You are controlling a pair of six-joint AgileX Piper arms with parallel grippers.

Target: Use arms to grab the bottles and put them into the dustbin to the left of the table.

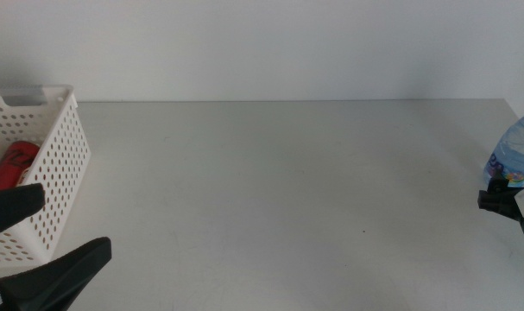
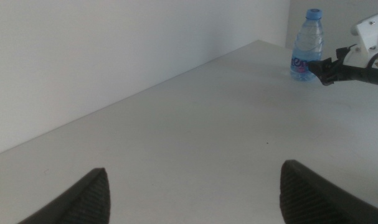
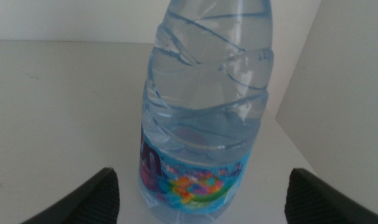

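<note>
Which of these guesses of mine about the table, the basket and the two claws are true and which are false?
1. The water bottle stands upright near the table's far right edge. True.
2. The right gripper is clamped shut on the water bottle. False: its jaws stand open on either side of the bottle, apart from it.
3. A red can lies inside the white basket. True.
4. The left gripper holds a yellow bottle. False: its jaws are open and hold nothing; no yellow bottle can be seen.
5. The basket sits at the right end of the table. False: it is at the left.
</note>
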